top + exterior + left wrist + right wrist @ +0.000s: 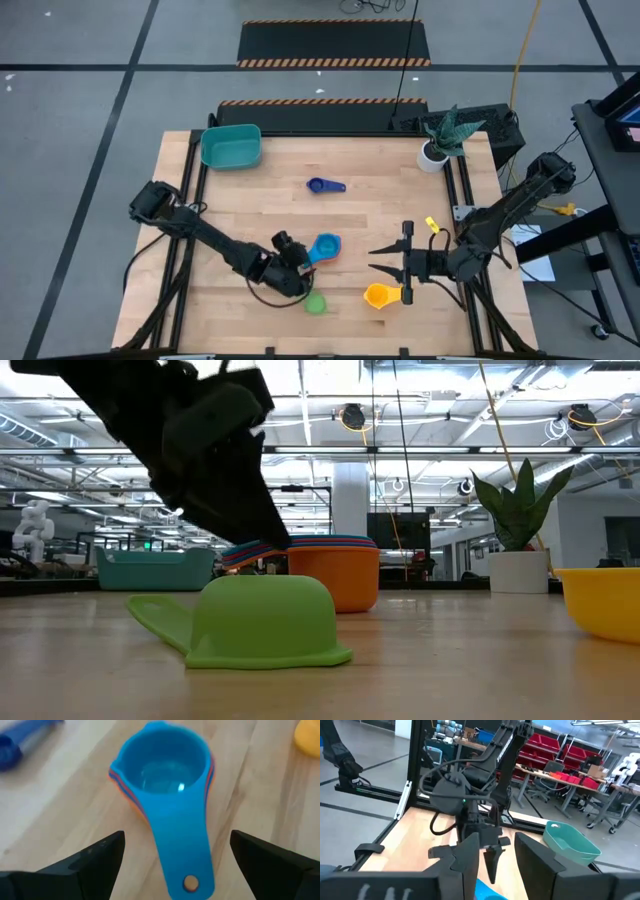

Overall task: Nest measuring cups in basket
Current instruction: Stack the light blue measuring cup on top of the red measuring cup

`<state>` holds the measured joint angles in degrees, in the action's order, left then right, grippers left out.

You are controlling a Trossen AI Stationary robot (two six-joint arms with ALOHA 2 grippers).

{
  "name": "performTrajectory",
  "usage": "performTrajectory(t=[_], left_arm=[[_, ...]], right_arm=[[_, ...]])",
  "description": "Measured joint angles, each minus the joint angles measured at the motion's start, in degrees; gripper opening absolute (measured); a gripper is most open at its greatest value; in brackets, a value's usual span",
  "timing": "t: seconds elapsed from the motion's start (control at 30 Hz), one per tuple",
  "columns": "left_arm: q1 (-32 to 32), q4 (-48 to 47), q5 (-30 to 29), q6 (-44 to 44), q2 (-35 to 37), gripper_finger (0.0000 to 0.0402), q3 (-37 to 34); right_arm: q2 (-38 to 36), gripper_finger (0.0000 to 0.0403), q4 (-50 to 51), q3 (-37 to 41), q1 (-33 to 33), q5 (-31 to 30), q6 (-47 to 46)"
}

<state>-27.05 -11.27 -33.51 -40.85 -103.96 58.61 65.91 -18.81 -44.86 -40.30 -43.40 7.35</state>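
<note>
A light blue cup (165, 767) sits on top of a nested stack (325, 247) with red and orange rims below it (335, 570). My left gripper (177, 837) is open, one finger on each side of the blue handle (182, 855) without touching it. A green cup (260, 622) lies upside down on its rim near the table's near edge (315, 303). A yellow cup (378, 296) and a dark blue cup (325, 185) rest on the table. The teal basket (231, 146) stands at the far left corner. My right gripper (372, 259) hovers open beside the yellow cup.
A white plant pot (435, 152) stands at the far right corner. A small yellow tag hangs on my right arm's cable. Bare wood lies between the stack and the basket. The room's benches and other robot arms show beyond the table in the right wrist view.
</note>
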Motion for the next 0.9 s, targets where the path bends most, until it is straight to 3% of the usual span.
performTrajectory(t=[0.2,0.43,0.67,0.8,0.9], left_arm=[[2.15,0.33,3.79,-0.04,-1.09,0.0329,0.00],[4.73,0.08,8.35,-1.09,-2.40,0.0241,-0.07],[6.27,0.37,8.54,2.14,-2.29,0.0156,0.00],[7.06,0.38,8.60,5.94,-2.29,0.0145,0.00],[7.96,0.54,8.14,8.16,-2.29,0.0162,0.00]], right_arm=[[-3.37,0.0119,6.46,0.00,0.00,-0.02,-0.60],[-4.86,0.0119,9.42,0.00,-0.06,0.08,-0.60],[-6.16,0.0119,11.81,0.00,-0.06,0.11,-0.22],[-6.40,0.0119,12.27,0.00,-0.06,0.09,-0.23],[-6.40,0.0119,12.47,0.00,-0.06,0.07,-0.69]])
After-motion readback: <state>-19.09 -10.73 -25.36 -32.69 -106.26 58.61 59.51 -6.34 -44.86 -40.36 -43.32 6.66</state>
